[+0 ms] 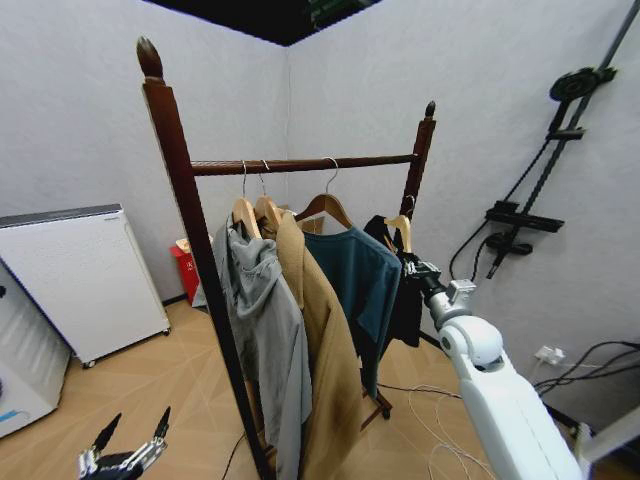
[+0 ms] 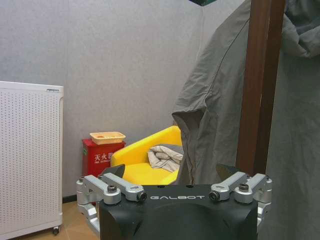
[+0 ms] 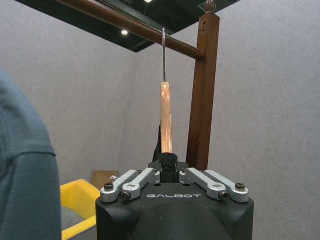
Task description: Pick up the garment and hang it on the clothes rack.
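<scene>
The garment (image 1: 405, 300), small and black, hangs from a light wooden hanger (image 1: 399, 224) beside the far post of the clothes rack (image 1: 300, 164). My right gripper (image 1: 408, 262) is shut on that hanger (image 3: 166, 120) at its near end, the fingers (image 3: 150, 175) pressed together around it. The hanger's wire hook (image 3: 163, 55) rises toward the dark rail (image 3: 125, 21); in the head view the hook sits below the rail. Low at the near left, my left gripper (image 1: 137, 420) hangs open with nothing in it, close to the near post (image 2: 260, 85).
A grey hoodie (image 1: 265, 330), a tan coat (image 1: 325, 350) and a teal shirt (image 1: 355, 275) hang on the rail. A white appliance (image 1: 80, 280) stands at the left, with a red box (image 2: 102, 157) and a yellow chair (image 2: 145, 167) behind. Cables (image 1: 430, 420) lie on the floor.
</scene>
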### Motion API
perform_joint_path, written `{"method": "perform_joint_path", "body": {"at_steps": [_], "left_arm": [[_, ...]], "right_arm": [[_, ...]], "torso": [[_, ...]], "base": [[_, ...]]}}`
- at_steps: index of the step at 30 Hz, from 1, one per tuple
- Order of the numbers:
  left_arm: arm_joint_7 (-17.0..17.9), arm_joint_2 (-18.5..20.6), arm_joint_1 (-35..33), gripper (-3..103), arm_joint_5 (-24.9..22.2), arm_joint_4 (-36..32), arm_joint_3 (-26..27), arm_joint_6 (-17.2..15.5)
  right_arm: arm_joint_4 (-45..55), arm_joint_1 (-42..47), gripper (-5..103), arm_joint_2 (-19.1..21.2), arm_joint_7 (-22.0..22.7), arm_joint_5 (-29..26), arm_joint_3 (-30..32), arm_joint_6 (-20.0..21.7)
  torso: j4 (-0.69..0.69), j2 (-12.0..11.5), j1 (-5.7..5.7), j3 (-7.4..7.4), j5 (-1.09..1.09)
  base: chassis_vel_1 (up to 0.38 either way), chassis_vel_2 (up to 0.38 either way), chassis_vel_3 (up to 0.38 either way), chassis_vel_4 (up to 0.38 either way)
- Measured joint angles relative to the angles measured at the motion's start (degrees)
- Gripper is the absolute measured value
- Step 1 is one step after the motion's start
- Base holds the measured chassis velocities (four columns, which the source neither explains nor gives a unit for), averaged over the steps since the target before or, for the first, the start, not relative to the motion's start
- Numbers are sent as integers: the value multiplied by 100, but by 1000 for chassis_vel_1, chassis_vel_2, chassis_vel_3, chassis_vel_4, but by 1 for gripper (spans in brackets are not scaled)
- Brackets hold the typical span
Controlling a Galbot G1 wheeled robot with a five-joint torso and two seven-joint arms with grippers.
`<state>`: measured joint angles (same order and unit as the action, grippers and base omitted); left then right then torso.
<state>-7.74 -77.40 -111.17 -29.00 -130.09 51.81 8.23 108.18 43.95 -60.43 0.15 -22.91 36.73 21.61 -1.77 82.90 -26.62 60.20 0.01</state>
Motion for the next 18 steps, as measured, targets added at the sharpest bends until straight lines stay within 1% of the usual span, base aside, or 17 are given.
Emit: {"method": "perform_joint_path", "body": {"at_steps": [1, 2, 4, 5, 7, 8, 10, 11, 13, 14, 16, 17, 18], "left_arm": [[0, 0, 0, 100, 0, 0, 0, 0], [0, 0, 0, 100, 0, 0, 0, 0], [1, 0, 0, 100, 0, 0, 0, 0], [1, 0, 0, 100, 0, 0, 0, 0], [0, 0, 0, 100, 0, 0, 0, 0], [0, 0, 0, 100, 0, 0, 0, 0], [0, 0, 0, 100, 0, 0, 0, 0], [0, 0, 0, 100, 0, 0, 0, 0], [0, 0, 0, 100, 0, 0, 0, 0], [0, 0, 0, 100, 0, 0, 0, 0], [0, 0, 0, 100, 0, 0, 0, 0], [0, 0, 0, 100, 0, 0, 0, 0], [0, 0, 0, 100, 0, 0, 0, 0]], "right_arm": [[-32, -14, 11, 50, -115, -115, 37, 2], [-32, -14, 11, 50, -115, -115, 37, 2], [-136, -66, 11, 130, -397, -266, 103, -31], [-136, -66, 11, 130, -397, -266, 103, -31], [-344, -194, 11, 222, -840, -379, 177, -205], [-344, -194, 11, 222, -840, -379, 177, -205], [-482, -315, 11, 305, -1158, -432, 278, -285], [-482, -315, 11, 305, -1158, -432, 278, -285], [-553, -414, 11, 385, -1371, -505, 357, -302], [-553, -414, 11, 385, -1371, -505, 357, -302], [-613, -520, 11, 463, -1599, -528, 430, -310], [-613, -520, 11, 463, -1599, -528, 430, -310], [-641, -570, 11, 526, -1733, -532, 458, -301]], "torso": [[0, 2, 2, -1, -1], [0, 2, 2, -1, -1], [2, 3, 3, -1, -1], [2, 3, 3, -1, -1], [2, 2, 2, 0, 1], [2, 2, 2, 0, 1], [1, 1, -2, 1, 0], [1, 1, -2, 1, 0], [2, -1, -5, 2, 0], [2, -1, -5, 2, 0], [2, -1, -5, 2, -2], [2, -1, -5, 2, -2], [2, -1, -5, 1, -1]], "base": [[96, -37, -35, 69], [96, -37, -35, 69], [67, -35, -13, 95], [67, -15, 8, 95], [48, 0, 38, 71], [47, 16, 38, 56], [42, 60, 82, 49], [38, 65, 89, 42], [47, 76, 103, 45], [47, 87, 103, 48], [53, 95, 97, 54], [59, 95, 101, 60], [112, 75, 83, 86]]}}
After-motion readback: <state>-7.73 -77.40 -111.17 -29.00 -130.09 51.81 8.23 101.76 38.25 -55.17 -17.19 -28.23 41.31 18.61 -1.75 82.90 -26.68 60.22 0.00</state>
